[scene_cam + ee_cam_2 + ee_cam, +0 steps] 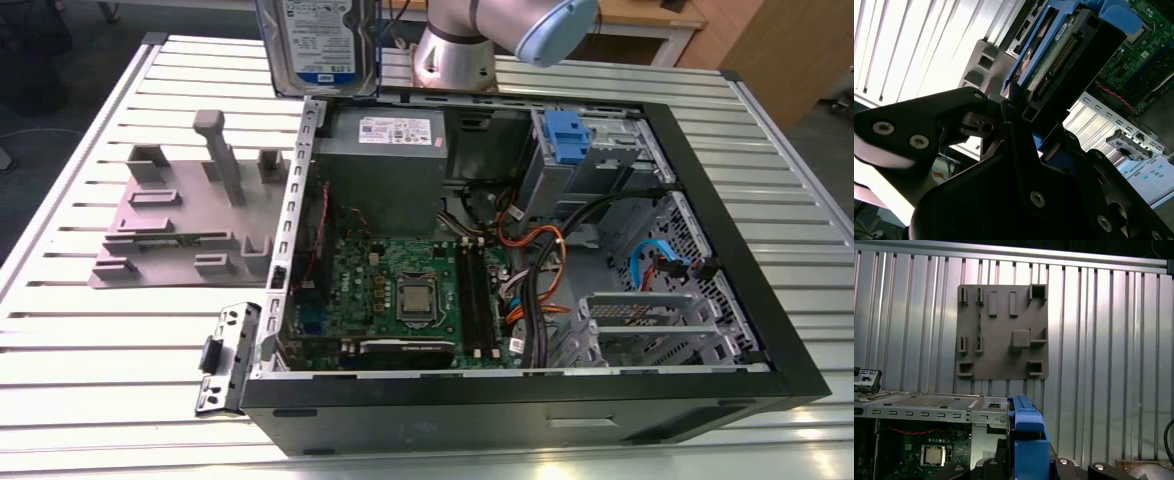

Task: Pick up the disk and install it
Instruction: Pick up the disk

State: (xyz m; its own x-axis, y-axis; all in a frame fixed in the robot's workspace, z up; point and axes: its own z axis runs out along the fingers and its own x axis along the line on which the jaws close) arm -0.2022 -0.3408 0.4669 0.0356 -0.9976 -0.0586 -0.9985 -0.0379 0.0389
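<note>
Table: We see a big silver table of metal slats (107,330) under everything.
Computer: A black open computer case (534,405) lies on the table. Its green board shows inside.
Arm: The grey and pale-blue robot arm (497,30) stands at 12 o'clock from the case.
Stand: A grey plastic stand with upright posts (167,230) sits at 9 o'clock, just beside the case.
Cage: A silver metal drive cage with a blue clip (587,140) is at 1 o'clock inside the case.
Disk: The flat silver metal disk with a white-and-blue label and a blue plastic bracket (318,40) hangs in the air at 11 o'clock, standing on edge.
Pincer: In the second wrist view the black gripper (1021,117) is closed tight on the disk's end.
Doing it well: We think this is the carrying step. We want a firm hold, a straight disk and a slow, high path, clear of the case wall and the orange wires (534,245).
</note>
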